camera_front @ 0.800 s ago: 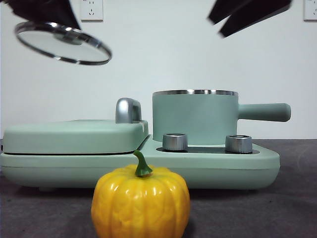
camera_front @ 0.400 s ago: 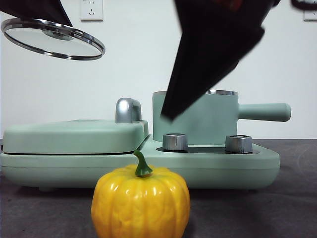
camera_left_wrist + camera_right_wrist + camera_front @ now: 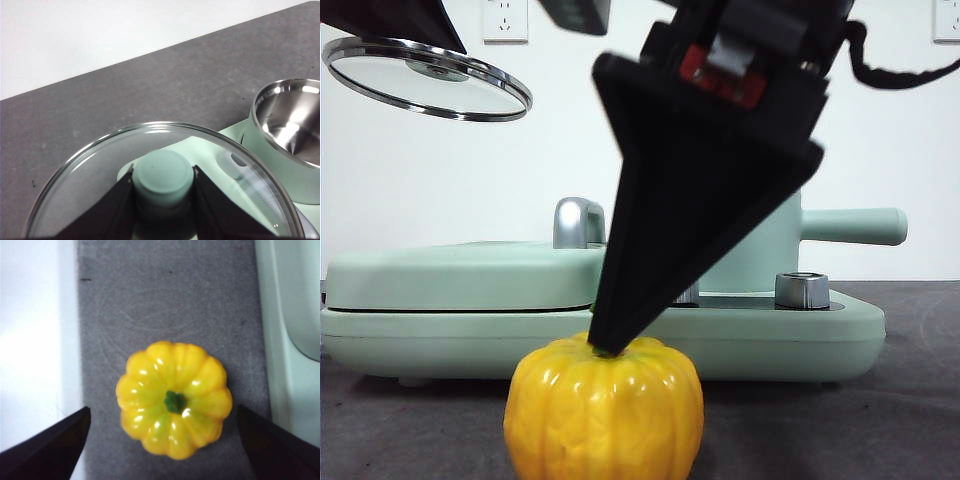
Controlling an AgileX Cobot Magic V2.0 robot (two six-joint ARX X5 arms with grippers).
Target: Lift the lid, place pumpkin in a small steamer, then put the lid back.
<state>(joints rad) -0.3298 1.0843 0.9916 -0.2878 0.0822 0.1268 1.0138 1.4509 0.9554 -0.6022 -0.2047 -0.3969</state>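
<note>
Our left gripper (image 3: 162, 200) held the lid (image 3: 428, 92) aloft. Our right gripper (image 3: 162, 440), jaws wide, hung over the pumpkin (image 3: 174, 400). Next it must drop and clamp it.

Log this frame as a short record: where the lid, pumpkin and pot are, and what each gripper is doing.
lid: held in the air by its knob, off to the side of the pot
left gripper: shut on the lid's knob
pot: uncovered, nothing inside
pumpkin: on the grey table in front of the cooker, stem up
right gripper: open, fingers spread either side of the pumpkin, above it
step: pumpkin not yet grasped
</note>
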